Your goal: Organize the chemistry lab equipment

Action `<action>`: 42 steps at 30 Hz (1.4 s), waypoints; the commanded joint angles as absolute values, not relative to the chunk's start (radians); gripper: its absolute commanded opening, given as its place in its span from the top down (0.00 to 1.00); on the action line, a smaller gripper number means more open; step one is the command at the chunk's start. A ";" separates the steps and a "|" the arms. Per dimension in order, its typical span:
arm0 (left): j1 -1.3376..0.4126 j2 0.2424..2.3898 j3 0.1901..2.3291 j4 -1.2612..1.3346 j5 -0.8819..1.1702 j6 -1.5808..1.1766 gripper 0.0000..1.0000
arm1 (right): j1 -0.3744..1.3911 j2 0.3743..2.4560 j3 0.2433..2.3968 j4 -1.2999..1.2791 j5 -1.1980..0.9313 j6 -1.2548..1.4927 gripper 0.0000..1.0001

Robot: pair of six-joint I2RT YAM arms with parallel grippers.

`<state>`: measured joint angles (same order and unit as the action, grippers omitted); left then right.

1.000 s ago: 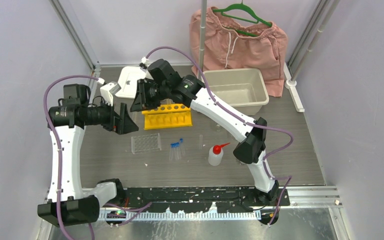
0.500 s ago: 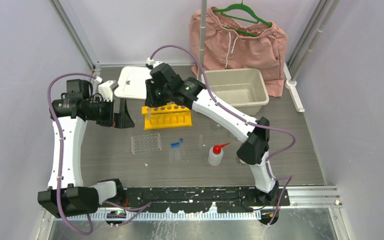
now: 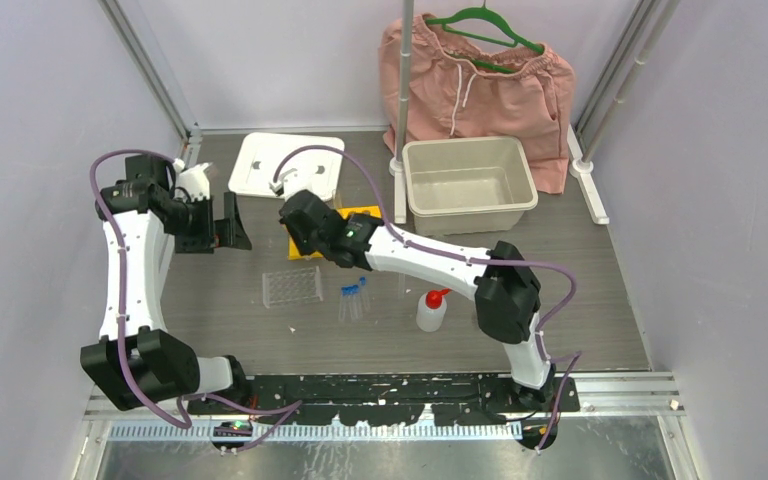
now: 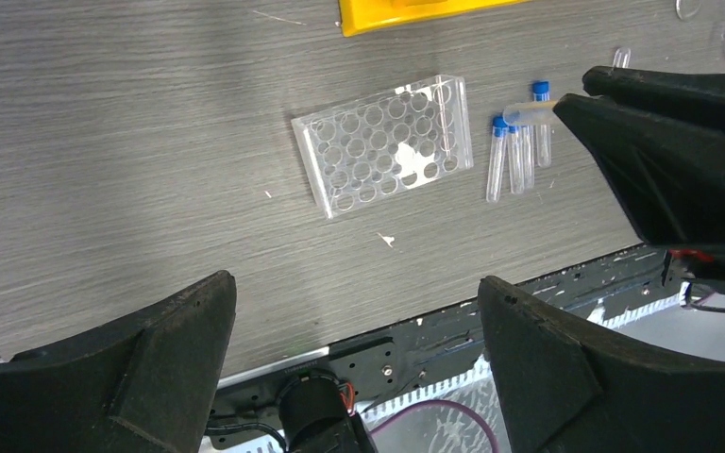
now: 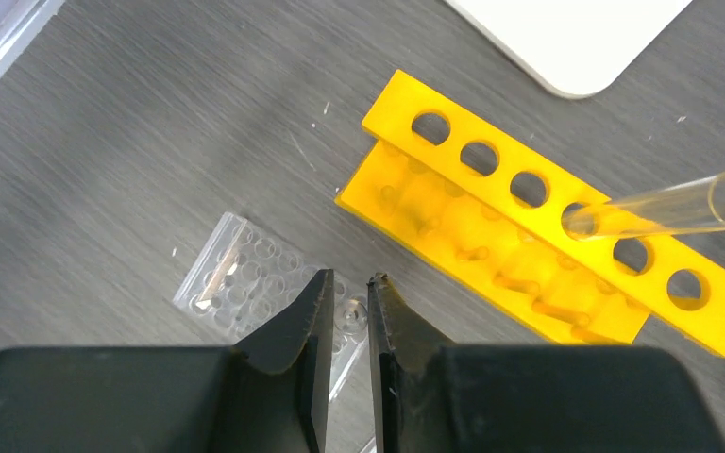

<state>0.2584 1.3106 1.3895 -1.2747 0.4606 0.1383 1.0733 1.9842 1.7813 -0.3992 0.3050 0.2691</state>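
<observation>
Tube point(image 5: 680, 209) is now leaning in the yellow rack point(image 5: 453, 226). Right end effector point(image 5: 351, 278), nearly closed on a tube, is dropping toward 6 o'clock, likely bringing it to the rack.

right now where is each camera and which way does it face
Top external: above and behind the bases, looking down on the table; left arm and right arm show.
Left wrist: looks down at the clear rack and blue-capped tubes; open left claw frames it.
Right wrist: looks down at the yellow rack; right claw seems to pinch a clear tube.
Shared: both wrist views show the clear rack.
</observation>
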 commanded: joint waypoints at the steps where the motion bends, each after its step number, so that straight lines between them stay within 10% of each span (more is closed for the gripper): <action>1: 0.265 1.296 1.394 -1.270 0.442 0.142 0.00 | 1.090 1.922 1.718 -0.146 0.441 0.163 0.99; 42: 0.264 1.264 1.370 -1.262 0.474 0.157 0.00 | 1.083 2.046 1.627 0.155 0.555 0.041 0.99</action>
